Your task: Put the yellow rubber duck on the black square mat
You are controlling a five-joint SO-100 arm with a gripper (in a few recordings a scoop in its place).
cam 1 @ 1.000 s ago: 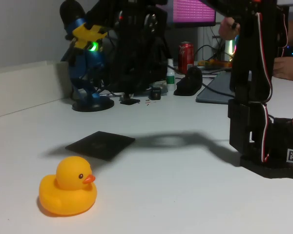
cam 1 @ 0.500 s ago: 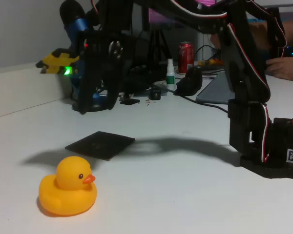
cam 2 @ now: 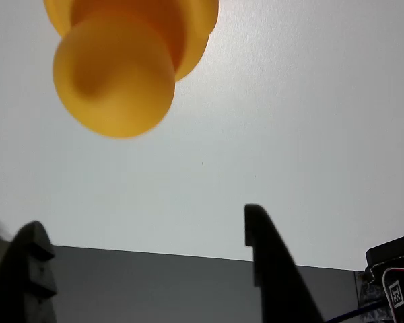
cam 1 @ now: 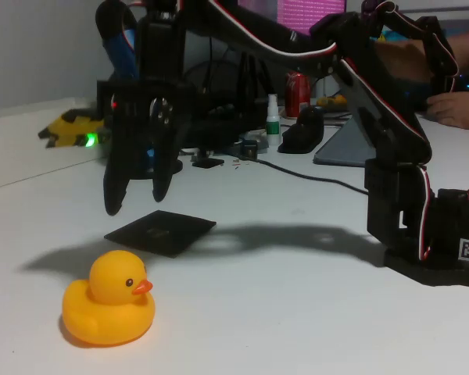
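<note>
tool now lower, spread wide and empty above black square mat, yellow rubber duck just ahead

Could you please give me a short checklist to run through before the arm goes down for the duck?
1. End effector open and empty: ok, jaws spread.
2. Yellow rubber duck upright on the table, untouched: ok.
3. End effector over the duck: not ok; in the fixed view it hangs above the black square mat, the duck nearer the camera.
4. Mat free of objects: ok.
5. Duck between the fingers in the wrist view: not ok, it lies ahead of them.
</note>
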